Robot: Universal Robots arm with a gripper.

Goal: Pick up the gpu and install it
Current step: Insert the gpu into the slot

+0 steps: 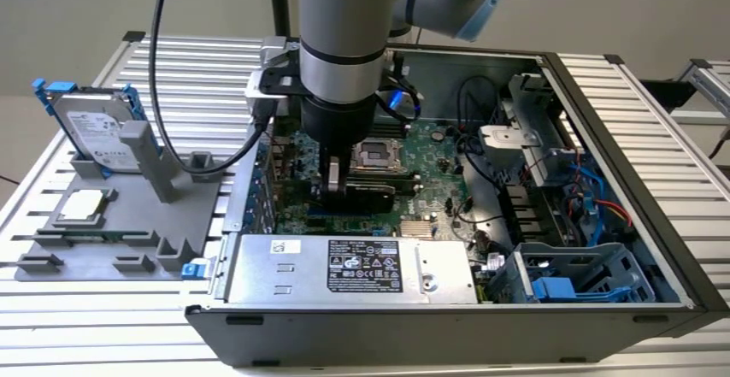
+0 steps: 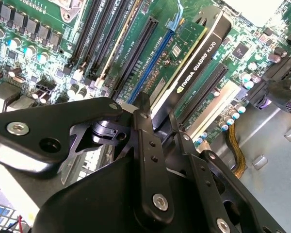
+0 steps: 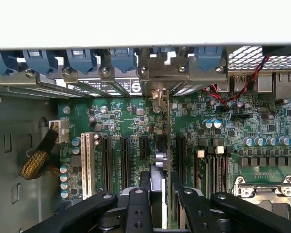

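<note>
A thin rectangular graphics card with a black cooler on one face and a green circuit board on the other (image 2: 196,73) stands on edge among the motherboard's expansion slots, its silver end bracket (image 3: 157,80) against the case's rear wall.

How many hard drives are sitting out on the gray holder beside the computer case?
1. The hard drive stands upright at the back of the gray holder, at the exterior view's left of the case. Any drives inside the case bays may be hidden.
</note>
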